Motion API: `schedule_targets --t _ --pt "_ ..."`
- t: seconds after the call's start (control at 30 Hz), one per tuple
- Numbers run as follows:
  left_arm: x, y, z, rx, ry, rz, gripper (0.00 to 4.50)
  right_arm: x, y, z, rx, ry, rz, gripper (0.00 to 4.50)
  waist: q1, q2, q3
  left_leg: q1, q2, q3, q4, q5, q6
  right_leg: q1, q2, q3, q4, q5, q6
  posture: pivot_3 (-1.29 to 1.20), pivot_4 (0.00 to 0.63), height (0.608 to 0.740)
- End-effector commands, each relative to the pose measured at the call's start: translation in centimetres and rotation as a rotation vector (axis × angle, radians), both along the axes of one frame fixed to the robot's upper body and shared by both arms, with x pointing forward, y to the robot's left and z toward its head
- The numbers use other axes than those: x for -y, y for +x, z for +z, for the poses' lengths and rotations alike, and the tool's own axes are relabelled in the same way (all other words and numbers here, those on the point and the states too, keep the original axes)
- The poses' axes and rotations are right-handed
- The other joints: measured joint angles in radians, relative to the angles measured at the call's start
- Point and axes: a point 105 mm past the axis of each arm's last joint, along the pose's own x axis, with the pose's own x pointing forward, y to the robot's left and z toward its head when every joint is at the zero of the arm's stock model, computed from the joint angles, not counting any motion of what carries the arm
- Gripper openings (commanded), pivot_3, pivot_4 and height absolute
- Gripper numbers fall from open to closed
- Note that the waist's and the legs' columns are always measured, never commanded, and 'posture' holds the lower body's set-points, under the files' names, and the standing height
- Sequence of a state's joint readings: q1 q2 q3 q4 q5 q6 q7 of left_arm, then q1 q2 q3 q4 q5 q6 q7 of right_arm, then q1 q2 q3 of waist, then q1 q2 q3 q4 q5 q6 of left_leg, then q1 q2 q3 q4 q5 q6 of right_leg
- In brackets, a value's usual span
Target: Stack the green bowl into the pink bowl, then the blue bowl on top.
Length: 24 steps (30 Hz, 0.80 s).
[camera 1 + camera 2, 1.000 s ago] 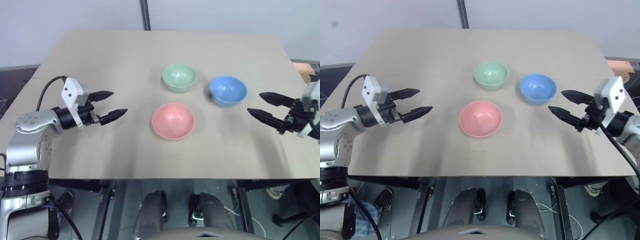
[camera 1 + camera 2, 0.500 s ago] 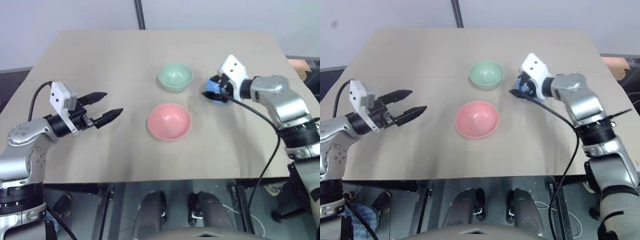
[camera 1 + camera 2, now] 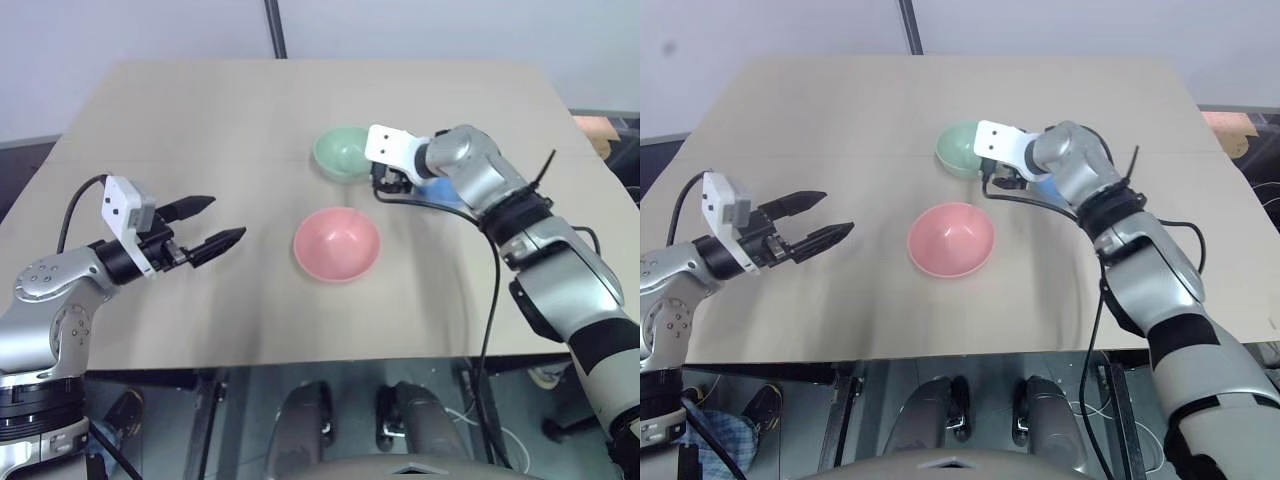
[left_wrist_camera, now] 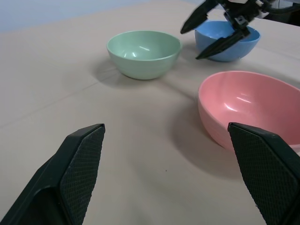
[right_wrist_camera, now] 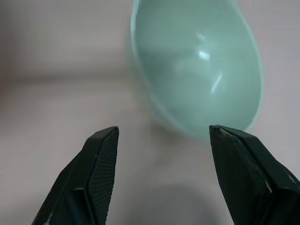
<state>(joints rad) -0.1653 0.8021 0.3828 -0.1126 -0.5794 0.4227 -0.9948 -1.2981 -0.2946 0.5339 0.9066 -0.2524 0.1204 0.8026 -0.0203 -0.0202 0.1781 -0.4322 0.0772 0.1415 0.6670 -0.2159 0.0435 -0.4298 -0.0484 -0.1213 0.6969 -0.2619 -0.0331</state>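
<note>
Right end effector [image 4: 216,29], fingers apart, hovers beside the green bowl [image 3: 343,153]; left end effector [image 3: 207,224], fingers apart, holds nothing.

beige table [image 3: 200,120], dark post [image 3: 275,28], pale wall [image 3: 120,30]

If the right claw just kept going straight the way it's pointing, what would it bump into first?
Most likely the green bowl. The right gripper is open and aims at the bowl's near rim, with nothing between them. How far off the bowl is remains hard to judge, so one finger may slide past the rim onto the table.
</note>
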Motion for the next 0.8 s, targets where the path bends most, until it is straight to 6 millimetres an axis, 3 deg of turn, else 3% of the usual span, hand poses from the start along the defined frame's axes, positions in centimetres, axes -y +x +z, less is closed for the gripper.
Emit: schedule_targets --t 0.03,0.33,0.8 --pt "0.4 -0.4 1.2 0.052 0.025 -0.016 4.42 -1.6 0.0 2.3 0.101 -0.009 0.067 3.38 0.0 0.0 0.0 0.0 0.0 0.0 0.0 0.0 0.0 0.0 0.0 0.0 0.0 0.0 0.0 0.0 0.15 0.74" --pt "0.5 -0.3 1.3 0.051 0.037 -0.02 4.42 -4.6 -0.7 1.2 0.078 -0.035 0.132 3.38 -0.007 0.0 0.0 0.0 0.0 0.0 0.0 0.0 0.0 0.0 0.0 0.0 0.0 0.0 0.0 0.0 0.15 0.74" --pt "0.4 -0.6 1.3 0.05 0.04 -0.003 4.42 -4.3 0.1 -0.2 0.065 -0.067 0.065 3.38 -0.022 0.0 0.0 0.0 0.0 0.0 -0.001 0.0 0.0 0.0 -0.001 0.0 0.0 0.0 0.0 0.0 0.15 0.74"
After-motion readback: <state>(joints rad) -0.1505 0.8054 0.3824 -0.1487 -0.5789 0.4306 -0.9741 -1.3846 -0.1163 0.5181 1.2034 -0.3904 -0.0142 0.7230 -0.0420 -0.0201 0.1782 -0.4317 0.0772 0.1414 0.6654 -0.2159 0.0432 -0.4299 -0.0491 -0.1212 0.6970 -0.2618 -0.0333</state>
